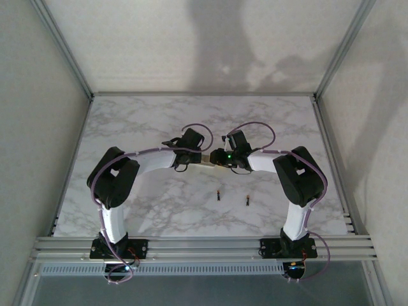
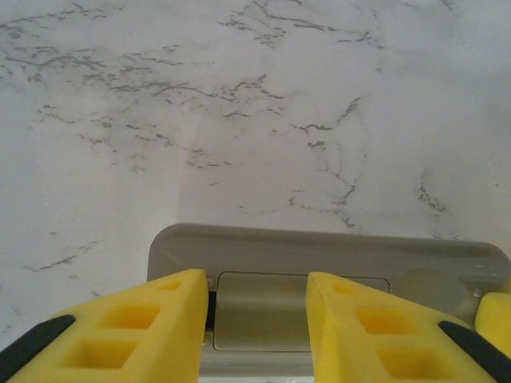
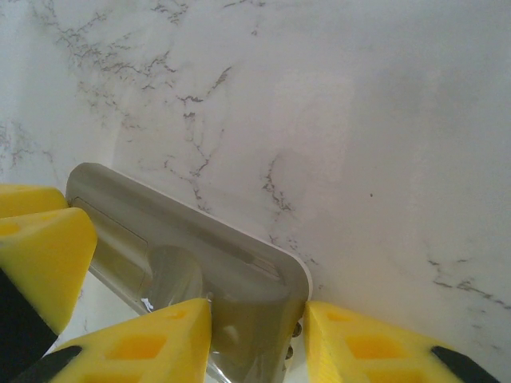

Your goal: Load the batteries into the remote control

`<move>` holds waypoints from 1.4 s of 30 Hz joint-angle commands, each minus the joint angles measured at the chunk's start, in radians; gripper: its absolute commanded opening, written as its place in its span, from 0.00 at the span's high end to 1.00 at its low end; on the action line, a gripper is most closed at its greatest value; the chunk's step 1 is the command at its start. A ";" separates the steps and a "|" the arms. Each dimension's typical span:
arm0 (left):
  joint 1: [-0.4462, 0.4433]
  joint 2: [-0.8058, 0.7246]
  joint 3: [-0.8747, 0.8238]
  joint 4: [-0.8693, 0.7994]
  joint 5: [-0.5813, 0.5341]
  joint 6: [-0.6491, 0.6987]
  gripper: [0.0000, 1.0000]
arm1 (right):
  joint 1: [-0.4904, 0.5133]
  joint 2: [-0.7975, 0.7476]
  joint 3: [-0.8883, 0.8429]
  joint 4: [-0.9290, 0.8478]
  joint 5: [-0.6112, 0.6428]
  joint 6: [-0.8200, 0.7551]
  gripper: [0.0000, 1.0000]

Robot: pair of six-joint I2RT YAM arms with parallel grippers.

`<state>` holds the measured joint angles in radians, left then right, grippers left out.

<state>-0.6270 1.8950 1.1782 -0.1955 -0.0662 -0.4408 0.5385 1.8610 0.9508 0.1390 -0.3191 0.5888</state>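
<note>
The remote control [image 1: 206,162] hangs back side up between my two grippers at the middle of the table. My right gripper [image 3: 259,307] is shut across one end of the remote control [image 3: 239,263]. My left gripper [image 2: 257,279] stands partly open. Its yellow fingertips [image 2: 180,299] sit against the tan back of the remote control [image 2: 319,251], one on each side of the battery cover panel [image 2: 259,307], and nothing is clamped between them. A dark slit shows at the cover's left edge. Two batteries [image 1: 218,195] [image 1: 247,200] lie apart on the marble, nearer the arm bases.
The marble table [image 1: 159,121] is walled by white panels at the left, right and back. A metal rail [image 1: 204,245] carrying both arm bases runs along the near edge. The left gripper's fingers [image 3: 40,247] also show at the left of the right wrist view.
</note>
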 commanded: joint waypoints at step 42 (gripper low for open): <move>-0.007 -0.085 -0.011 0.008 0.176 -0.035 0.64 | 0.015 0.028 0.016 -0.029 -0.023 -0.009 0.64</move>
<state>-0.6220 1.8622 1.1633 -0.1940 0.0177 -0.4526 0.5392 1.8626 0.9539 0.1387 -0.3191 0.5888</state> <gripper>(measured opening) 0.359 0.365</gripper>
